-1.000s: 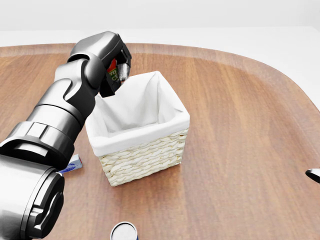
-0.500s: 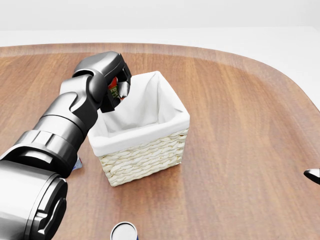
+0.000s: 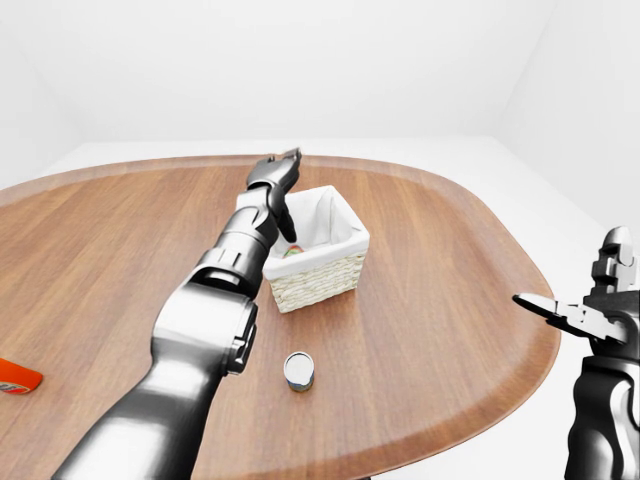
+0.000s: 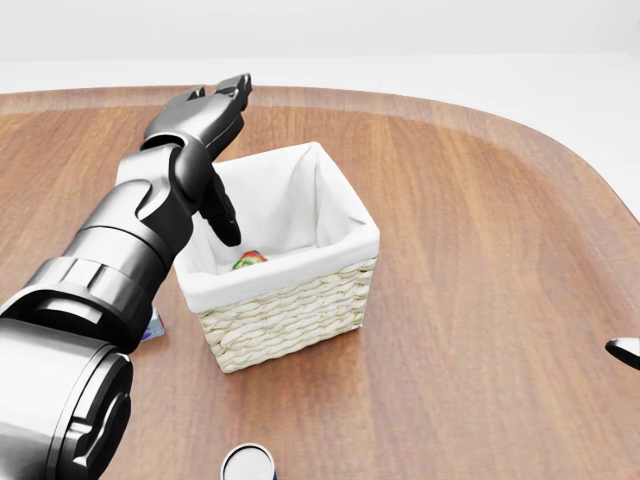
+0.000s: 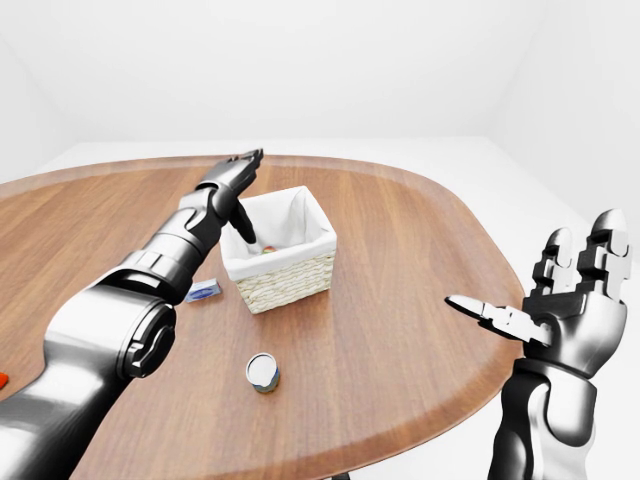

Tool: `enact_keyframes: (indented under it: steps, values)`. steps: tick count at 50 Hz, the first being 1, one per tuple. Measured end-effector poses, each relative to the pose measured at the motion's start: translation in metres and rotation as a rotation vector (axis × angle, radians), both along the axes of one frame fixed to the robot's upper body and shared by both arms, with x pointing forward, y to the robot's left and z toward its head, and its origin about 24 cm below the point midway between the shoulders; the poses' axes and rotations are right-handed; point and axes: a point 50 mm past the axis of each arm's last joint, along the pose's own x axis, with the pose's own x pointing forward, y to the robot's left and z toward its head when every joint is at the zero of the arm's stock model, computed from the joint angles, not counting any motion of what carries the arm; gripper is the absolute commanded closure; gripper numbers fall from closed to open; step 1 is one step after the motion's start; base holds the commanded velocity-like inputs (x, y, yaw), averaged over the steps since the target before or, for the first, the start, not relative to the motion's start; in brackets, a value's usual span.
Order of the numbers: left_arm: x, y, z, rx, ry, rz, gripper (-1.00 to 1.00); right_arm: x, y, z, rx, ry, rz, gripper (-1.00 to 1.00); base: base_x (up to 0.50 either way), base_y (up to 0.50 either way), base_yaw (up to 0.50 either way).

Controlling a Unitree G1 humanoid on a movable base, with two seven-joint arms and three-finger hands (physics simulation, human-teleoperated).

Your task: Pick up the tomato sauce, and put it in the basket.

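The tomato sauce [image 4: 249, 260] shows as a red and green item lying inside the white-lined wicker basket [image 4: 300, 300], near its left wall. My left hand [image 4: 224, 160] is open above the basket's left rim, fingers spread, holding nothing. One finger [image 4: 222, 215] points down into the basket. My right hand [image 5: 560, 300] is open and empty, raised off the table's right edge in the right-eye view.
A round can [image 3: 299, 369] stands on the wooden table [image 4: 480, 250] below the basket. A small blue packet [image 5: 204, 292] lies left of the basket. An orange item [image 3: 18, 376] lies at the far left in the left-eye view.
My left hand has opened and let go of the tomato sauce, which now lies inside the basket. The hand's fingers have lifted and spread above the rim.
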Motion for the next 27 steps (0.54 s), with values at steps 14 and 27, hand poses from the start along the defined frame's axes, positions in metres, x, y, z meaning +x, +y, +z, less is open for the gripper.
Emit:
enact_keyframes:
  steps: [14,27]
  values:
    - [0.001,0.002,0.004,0.003,-0.012,0.005,-1.0,0.001,0.0,-0.001,0.0,0.003,0.001,-1.0,0.0,0.0,0.0]
    - [0.002,0.005,0.017,0.023,-0.04,0.011,-1.0,0.001,0.001,-0.002,0.001,0.007,0.003,-1.0,0.0,0.0,0.0]
